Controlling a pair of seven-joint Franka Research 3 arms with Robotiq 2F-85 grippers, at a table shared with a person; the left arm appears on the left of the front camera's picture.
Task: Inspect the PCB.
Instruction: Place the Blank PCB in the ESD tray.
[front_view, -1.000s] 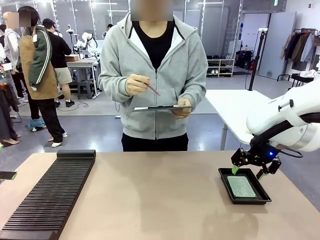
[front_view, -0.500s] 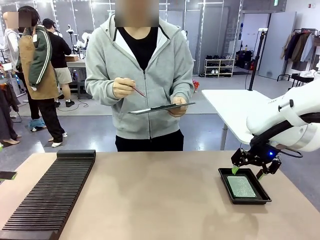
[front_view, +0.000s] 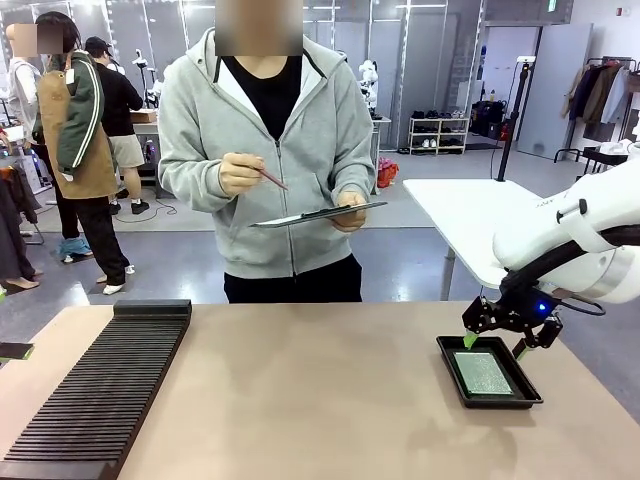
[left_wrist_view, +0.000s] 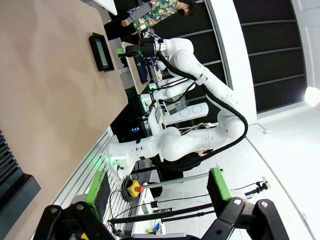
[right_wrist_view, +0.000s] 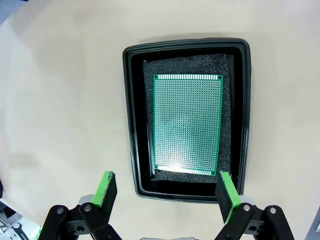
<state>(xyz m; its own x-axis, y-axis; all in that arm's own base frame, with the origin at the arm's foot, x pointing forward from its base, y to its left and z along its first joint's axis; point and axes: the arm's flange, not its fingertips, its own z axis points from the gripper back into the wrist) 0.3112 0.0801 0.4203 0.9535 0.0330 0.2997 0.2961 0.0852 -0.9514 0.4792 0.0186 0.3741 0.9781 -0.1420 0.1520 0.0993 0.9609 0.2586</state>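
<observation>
The PCB lies flat in the black tray at the near right of the table, and the right gripper, spread wide above its far end, could knock the tray's rim or slip off the thin board, while farther off the left gripper is spread too.

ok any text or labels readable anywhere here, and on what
None can be read.
PCB: a bare grid of holes, no print visible.
Black tray: no label visible.
Right arm: faint dark marking on the white shell, too small to read.
Green sign at the ceiling: too small to read.
</observation>
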